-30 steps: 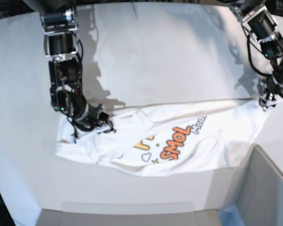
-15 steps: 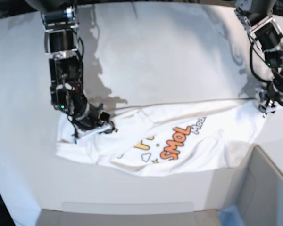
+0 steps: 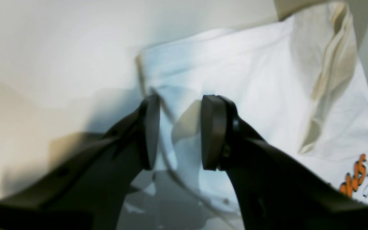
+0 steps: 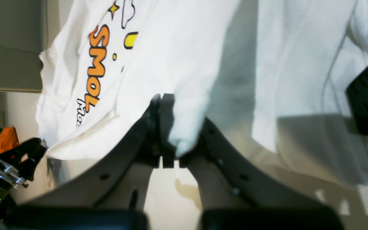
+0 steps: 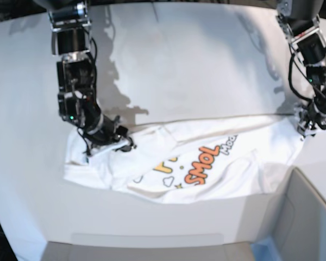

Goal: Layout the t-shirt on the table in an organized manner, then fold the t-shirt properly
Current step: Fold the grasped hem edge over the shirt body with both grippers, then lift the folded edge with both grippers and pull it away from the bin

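The white t-shirt (image 5: 228, 174) lies print-up and creased across the near part of the white table (image 5: 195, 65), its orange letters (image 5: 202, 163) showing. In the base view my right gripper (image 5: 124, 144) is at the shirt's left side. The right wrist view shows it (image 4: 179, 140) shut on a bunched fold of the t-shirt (image 4: 171, 48). My left gripper (image 5: 304, 129) is low at the shirt's far right corner. In the left wrist view its jaws (image 3: 177, 131) stand apart, and the hem of the t-shirt (image 3: 251, 80) runs between them without being pinched.
A grey box (image 5: 307, 217) with a blue corner (image 5: 263, 247) stands at the near right, just beyond the shirt. The box's wall runs close below the shirt. An orange-topped device (image 4: 6, 140) shows at the left in the right wrist view.
The left arm has swung slightly right and its gripper has sunk a little toward the shirt's right corner. The right gripper keeps its hold and has barely shifted.
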Controlling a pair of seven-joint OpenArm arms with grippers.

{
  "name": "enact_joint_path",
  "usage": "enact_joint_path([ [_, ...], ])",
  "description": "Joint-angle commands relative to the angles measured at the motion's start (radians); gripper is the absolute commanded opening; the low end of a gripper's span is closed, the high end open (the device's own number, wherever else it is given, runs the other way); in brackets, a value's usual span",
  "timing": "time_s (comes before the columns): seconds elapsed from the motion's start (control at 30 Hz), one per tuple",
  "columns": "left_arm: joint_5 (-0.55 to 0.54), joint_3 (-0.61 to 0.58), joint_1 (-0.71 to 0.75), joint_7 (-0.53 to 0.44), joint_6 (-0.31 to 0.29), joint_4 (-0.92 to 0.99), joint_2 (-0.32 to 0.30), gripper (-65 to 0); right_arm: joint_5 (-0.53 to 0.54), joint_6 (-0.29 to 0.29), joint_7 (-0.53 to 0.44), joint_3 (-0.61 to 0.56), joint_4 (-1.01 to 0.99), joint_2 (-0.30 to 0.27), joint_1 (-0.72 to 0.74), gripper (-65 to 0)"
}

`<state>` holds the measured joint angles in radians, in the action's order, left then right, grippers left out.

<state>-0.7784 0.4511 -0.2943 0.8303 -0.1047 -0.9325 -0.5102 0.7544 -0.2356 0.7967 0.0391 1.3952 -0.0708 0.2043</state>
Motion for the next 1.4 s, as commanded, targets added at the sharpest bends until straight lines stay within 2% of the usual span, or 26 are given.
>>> enact_joint_path([
  [0.0, -0.003, 0.002, -0.015, -0.007, -0.003, -0.013, -0.031, -42.3, 0.009, 0.011, -0.013, 0.003, 0.02, 0.002, 0.022, -65.0],
  [0.17, -0.003, -0.005, -0.013, 0.004, -0.002, -0.012, -0.06, -42.4, 0.009, 0.011, -0.013, 0.003, 0.042, 0.004, 0.021, -65.0],
  [0.27, -0.002, -0.058, -0.013, 0.005, 0.006, -0.012, -0.063, -42.4, 0.009, 0.011, -0.013, 0.003, 0.066, 0.006, 0.011, -65.0],
  [0.37, -0.002, -0.108, -0.013, 0.002, 0.093, -0.013, -0.063, -42.4, 0.009, 0.011, -0.013, 0.003, 0.077, 0.006, 0.008, -65.0],
  [0.43, -0.002, -0.16, -0.013, -0.001, 0.118, -0.013, -0.063, -42.4, 0.009, 0.011, -0.013, 0.003, 0.077, 0.006, 0.008, -65.0],
  [0.53, -0.002, -0.246, -0.019, -0.007, 0.119, -0.013, -0.058, -42.4, 0.009, 0.011, -0.013, 0.003, 0.077, 0.006, 0.004, -65.0],
  [0.67, -0.003, -0.254, -0.021, -0.018, 0.119, -0.013, -0.041, -42.4, 0.011, 0.011, -0.013, 0.003, 0.102, 0.013, -0.007, -65.0],
  [0.77, -0.003, -0.254, -0.021, -0.081, 0.119, -0.013, -0.029, -42.6, 0.011, 0.011, -0.013, 0.002, 0.146, 0.016, -0.021, -65.0],
  [0.87, -0.005, -0.254, -0.021, -0.101, 0.118, -0.013, -0.028, -47.9, 0.011, 0.012, -0.013, 0.002, 0.21, 0.018, -0.042, -65.0],
  [1.0, -0.008, -0.252, -0.021, -0.108, 0.116, -0.02, -0.028, -61.7, 0.009, 0.014, -0.013, 0.002, 0.298, 0.016, -0.088, -65.0],
  [1.03, -0.008, -0.249, -0.021, -0.108, 0.115, -0.02, -0.028, -65.0, 0.006, 0.014, -0.013, 0.002, 0.322, 0.015, -0.104, -65.0],
  [1.1, -0.009, -0.214, -0.016, -0.108, 0.11, -0.03, -0.026, -65.0, 0.003, 0.014, -0.015, 0.002, 0.381, 0.012, -0.136, -65.0],
  [1.17, -0.009, -0.17, -0.01, -0.105, 0.081, -0.066, -0.017, -65.0, 0.003, 0.014, -0.016, 0.002, 0.436, 0.01, -0.168, -65.0],
  [1.27, -0.009, -0.048, 0.051, -0.099, 0.01, -0.162, 0.028, -65.0, -0.014, 0.014, -0.018, 0.002, 0.537, -0.007, -0.219, -65.0],
  [1.37, -0.009, 0.076, 0.116, -0.099, 0.003, -0.282, 0.077, -65.0, -0.06, 0.014, -0.018, 0.003, 0.635, -0.014, -0.269, -65.0],
])
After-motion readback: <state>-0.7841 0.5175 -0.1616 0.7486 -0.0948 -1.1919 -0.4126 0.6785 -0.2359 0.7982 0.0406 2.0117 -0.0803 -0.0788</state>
